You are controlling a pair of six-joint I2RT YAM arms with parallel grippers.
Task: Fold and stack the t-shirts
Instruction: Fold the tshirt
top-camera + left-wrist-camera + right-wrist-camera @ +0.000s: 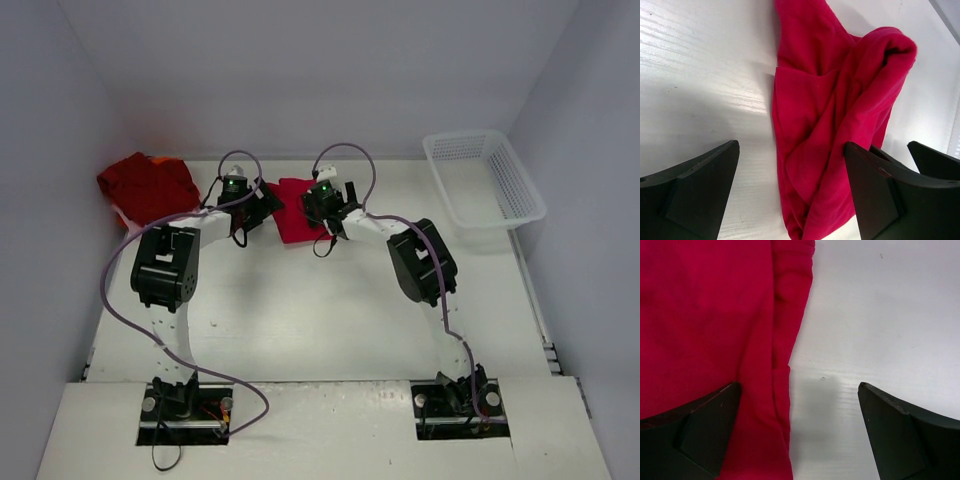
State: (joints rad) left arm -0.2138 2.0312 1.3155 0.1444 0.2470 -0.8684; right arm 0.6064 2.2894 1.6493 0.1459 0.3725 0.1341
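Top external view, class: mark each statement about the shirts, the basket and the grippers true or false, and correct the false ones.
1. The left gripper and the right gripper are both open. True.
2. The white basket holds a folded shirt. False: no shirt shows in it.
3. A red t-shirt lies on the table between the two grippers. True.
4. The darker red shirts are heaped at the table's far right. False: they sit at the far left corner.
5. In the right wrist view, the red t-shirt's edge runs between the fingers. True.
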